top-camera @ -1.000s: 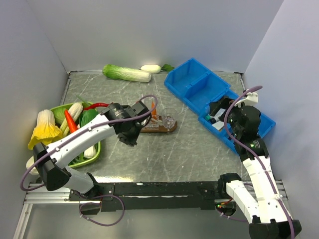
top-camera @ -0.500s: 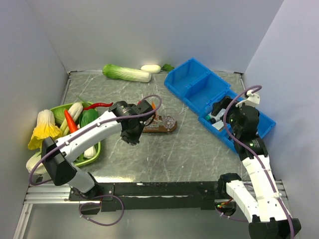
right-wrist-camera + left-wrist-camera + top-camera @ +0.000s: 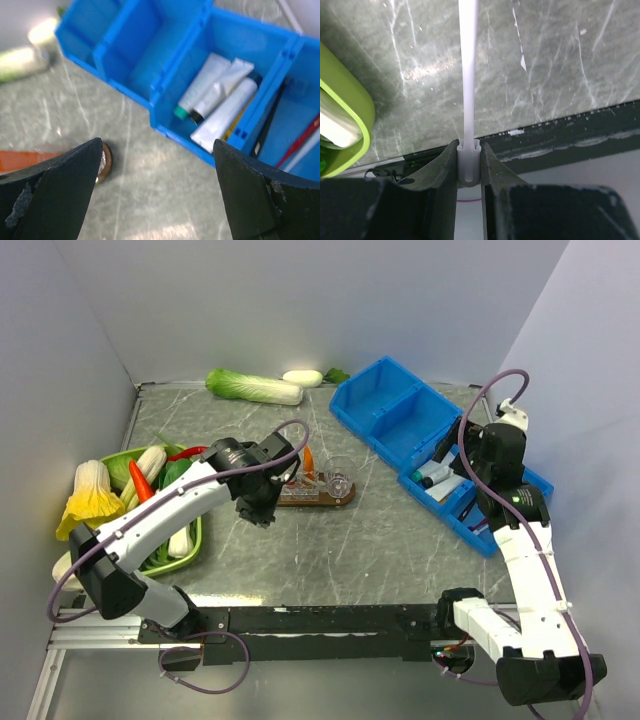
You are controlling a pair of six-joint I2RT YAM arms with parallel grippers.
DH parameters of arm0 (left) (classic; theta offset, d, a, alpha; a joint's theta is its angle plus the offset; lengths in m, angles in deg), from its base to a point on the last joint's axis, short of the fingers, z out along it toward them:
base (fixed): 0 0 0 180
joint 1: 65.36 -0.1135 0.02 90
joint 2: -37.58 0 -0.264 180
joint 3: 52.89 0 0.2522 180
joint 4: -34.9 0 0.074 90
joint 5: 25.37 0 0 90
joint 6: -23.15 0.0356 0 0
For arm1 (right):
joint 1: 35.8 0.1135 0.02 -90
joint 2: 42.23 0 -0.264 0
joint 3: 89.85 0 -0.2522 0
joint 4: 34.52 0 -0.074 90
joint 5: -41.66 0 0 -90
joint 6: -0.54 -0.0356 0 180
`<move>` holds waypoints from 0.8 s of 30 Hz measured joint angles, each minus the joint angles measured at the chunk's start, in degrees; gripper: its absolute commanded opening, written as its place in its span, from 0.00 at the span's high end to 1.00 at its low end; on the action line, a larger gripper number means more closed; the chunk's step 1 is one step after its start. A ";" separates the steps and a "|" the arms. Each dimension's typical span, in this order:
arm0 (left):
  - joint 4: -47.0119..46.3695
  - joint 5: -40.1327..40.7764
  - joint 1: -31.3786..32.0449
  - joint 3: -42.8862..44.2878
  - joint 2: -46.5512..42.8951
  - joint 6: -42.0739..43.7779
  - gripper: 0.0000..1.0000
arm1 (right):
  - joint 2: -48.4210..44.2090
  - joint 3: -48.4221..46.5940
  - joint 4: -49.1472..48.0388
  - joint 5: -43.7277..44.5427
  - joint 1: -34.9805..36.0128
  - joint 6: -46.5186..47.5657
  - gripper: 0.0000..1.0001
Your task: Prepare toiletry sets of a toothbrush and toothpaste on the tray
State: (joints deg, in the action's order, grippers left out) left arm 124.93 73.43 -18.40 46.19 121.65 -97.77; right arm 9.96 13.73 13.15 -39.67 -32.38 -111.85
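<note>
My left gripper (image 3: 262, 508) is shut on the base of the toothbrush (image 3: 469, 75), a thin white stick that runs straight out from the jaws over the grey table. It hovers just left of the tray (image 3: 322, 503), a dark-brown board bearing a clear cup (image 3: 338, 479). The orange toothpaste (image 3: 308, 459) stands upright at the tray's left part. My right gripper (image 3: 452, 462) is open and empty above the blue bins (image 3: 390, 415). In the right wrist view (image 3: 157, 145) the jaws stand wide apart, with the tray's rounded end (image 3: 106, 159) and the toothpaste (image 3: 20, 160) at lower left.
White tubes with dark caps (image 3: 220, 100) lie in the middle bin compartment. A green dish (image 3: 195, 530) of vegetables sits at the left, and its rim shows in the left wrist view (image 3: 350, 107). A cabbage (image 3: 253, 386) lies at the back. The black front rail (image 3: 560, 142) marks the near edge.
My right gripper has stayed above the blue bins and shifted only slightly, empty. My left gripper has stayed shut on the toothbrush and shifted only slightly beside the tray.
</note>
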 measured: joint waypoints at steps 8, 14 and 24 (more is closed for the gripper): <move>0.50 -3.04 -0.02 -0.87 -1.68 0.02 0.99 | 1.66 -0.09 7.04 -1.14 -0.46 0.37 0.01; 0.50 -3.58 -1.11 -0.39 -0.61 0.04 0.99 | 2.51 -1.14 8.79 -1.92 -0.70 0.37 0.01; 0.52 -4.55 -4.13 -0.37 2.38 0.02 0.99 | 3.78 -3.17 9.60 -2.43 -1.16 0.72 0.01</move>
State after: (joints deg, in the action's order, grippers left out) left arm 125.46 68.88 -22.53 45.82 124.04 -97.74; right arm 13.74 10.56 22.74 -42.10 -33.53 -111.13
